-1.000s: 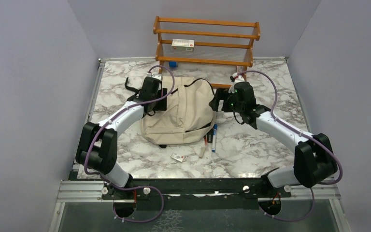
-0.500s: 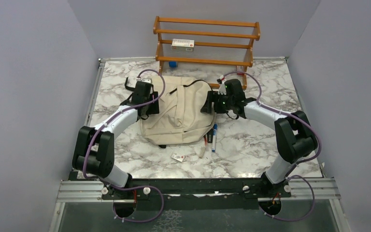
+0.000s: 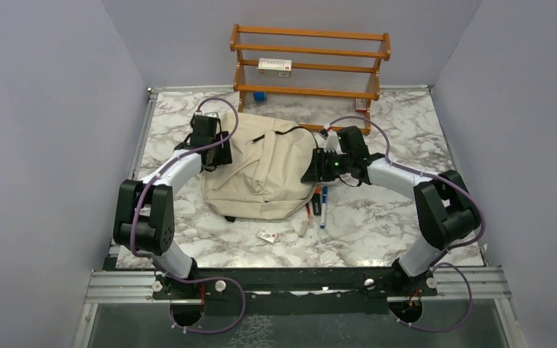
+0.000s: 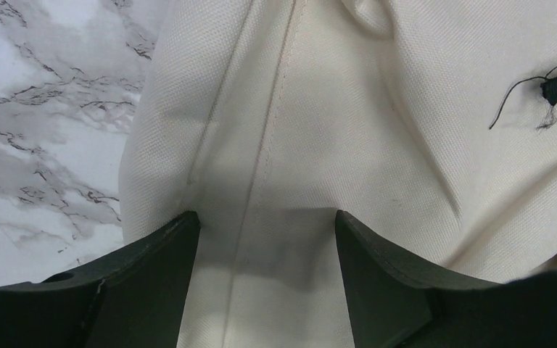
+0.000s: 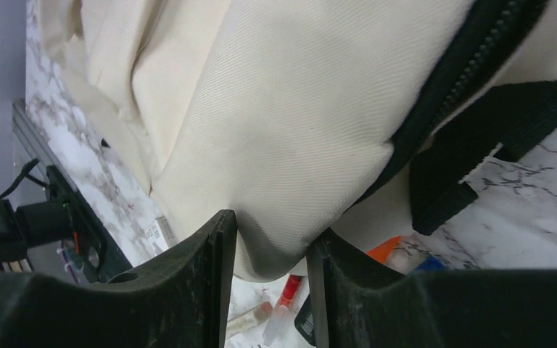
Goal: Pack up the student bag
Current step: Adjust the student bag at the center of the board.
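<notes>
The student bag (image 3: 261, 170), cream fabric with black straps and zippers, lies in the middle of the marble table. My left gripper (image 3: 214, 150) is at the bag's upper left edge. In the left wrist view it (image 4: 263, 216) is open, jaws wide apart, with flat bag fabric (image 4: 319, 109) between and under them. My right gripper (image 3: 310, 170) is at the bag's right edge. In the right wrist view it (image 5: 270, 230) is closing on a bulging fold of the bag (image 5: 283, 123), next to the black zipper (image 5: 471, 65) and a black strap (image 5: 479, 145).
Several pens and markers (image 3: 320, 205) lie just right of the bag's lower corner, under my right gripper. A small white box (image 3: 267, 235) lies near the front. A wooden rack (image 3: 310, 61) stands at the back, with a box (image 3: 274, 66) on its shelf.
Both arms have moved left and the bag has shifted left with them. The right gripper has gone from beside the bag's right edge onto its right side.
</notes>
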`<state>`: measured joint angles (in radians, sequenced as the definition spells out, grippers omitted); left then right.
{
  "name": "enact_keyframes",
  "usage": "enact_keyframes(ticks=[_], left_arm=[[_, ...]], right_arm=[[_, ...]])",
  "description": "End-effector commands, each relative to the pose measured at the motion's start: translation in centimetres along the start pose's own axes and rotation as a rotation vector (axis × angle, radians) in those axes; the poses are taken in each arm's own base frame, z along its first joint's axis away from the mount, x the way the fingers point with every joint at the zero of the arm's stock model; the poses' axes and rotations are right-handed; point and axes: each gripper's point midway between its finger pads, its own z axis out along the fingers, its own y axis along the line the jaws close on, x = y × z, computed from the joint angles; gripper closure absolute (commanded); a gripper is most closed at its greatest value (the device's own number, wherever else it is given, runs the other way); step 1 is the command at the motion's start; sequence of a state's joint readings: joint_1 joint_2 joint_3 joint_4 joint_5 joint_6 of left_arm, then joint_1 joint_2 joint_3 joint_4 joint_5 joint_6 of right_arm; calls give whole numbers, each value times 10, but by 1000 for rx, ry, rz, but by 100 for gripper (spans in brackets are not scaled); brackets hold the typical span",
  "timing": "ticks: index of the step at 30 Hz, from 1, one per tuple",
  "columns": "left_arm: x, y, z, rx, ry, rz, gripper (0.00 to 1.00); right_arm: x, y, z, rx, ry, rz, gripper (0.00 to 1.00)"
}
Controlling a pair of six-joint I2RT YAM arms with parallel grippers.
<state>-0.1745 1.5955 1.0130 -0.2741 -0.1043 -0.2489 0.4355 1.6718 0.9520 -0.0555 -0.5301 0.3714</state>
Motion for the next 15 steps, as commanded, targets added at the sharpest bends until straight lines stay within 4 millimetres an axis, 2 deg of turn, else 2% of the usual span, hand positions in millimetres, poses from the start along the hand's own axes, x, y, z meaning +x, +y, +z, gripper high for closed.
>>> enact_keyframes(ticks=[1, 6, 8, 11, 15], left_arm=[[-7, 3, 9, -13, 12, 10, 30], [-24, -3, 11, 4, -17, 14, 30], [-36, -8, 9, 27, -47, 17, 30], [-61, -18, -1, 69, -120, 21, 29], [-91, -36, -19, 150, -216, 56, 27]], right_arm=[[13, 35, -11, -120, 48, -57, 57], [35, 51, -13, -151, 119, -110, 58], [36, 56, -19, -148, 113, -139, 58], [23, 48, -33, -44, 42, -188, 53], [-11, 23, -57, 194, -90, -233, 33]])
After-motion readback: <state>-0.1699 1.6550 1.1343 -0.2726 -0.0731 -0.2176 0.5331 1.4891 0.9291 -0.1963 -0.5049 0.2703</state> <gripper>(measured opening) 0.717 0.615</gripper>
